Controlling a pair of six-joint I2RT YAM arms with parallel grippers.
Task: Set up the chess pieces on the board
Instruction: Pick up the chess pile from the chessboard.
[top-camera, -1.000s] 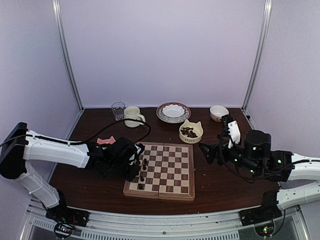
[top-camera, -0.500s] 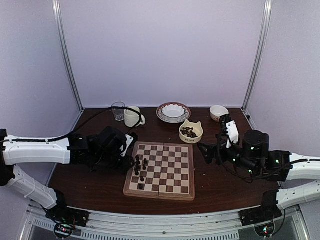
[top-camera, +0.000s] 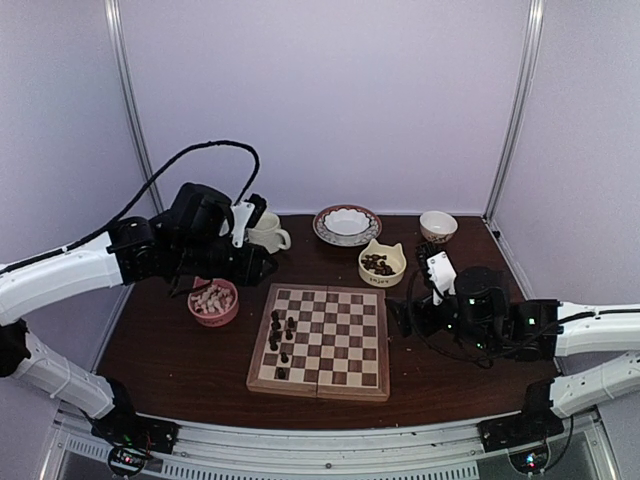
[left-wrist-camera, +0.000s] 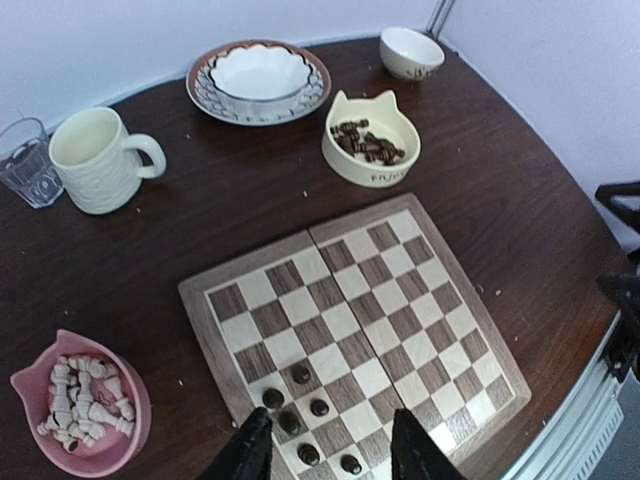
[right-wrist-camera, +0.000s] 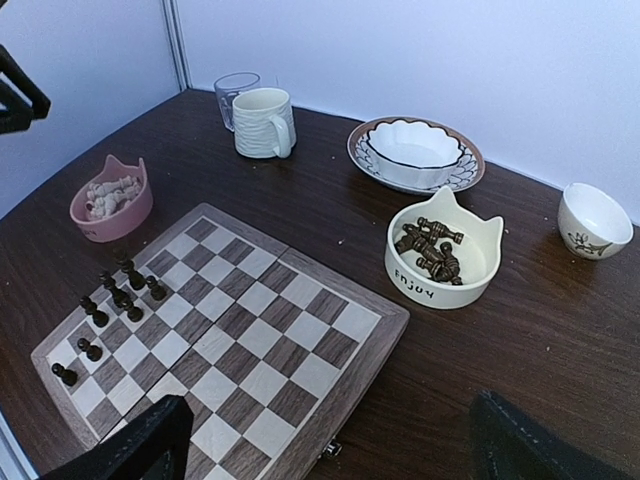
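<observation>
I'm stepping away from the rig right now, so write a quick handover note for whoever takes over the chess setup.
Left gripper: open, empty, raised near the board's far left corner.
Right gripper: wide open, empty, by the board's right edge.
Done: several dark pieces stand on the board's left columns.
Left: more of them sit in the cream cat bowl; pale pieces lie in the pink bowl, none placed.

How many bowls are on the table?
4: pink cat-ear bowl left of the board; cream cat-ear bowl behind its right half; scalloped white bowl on a plate at the back; small white bowl back right. None looks hidden.
</observation>
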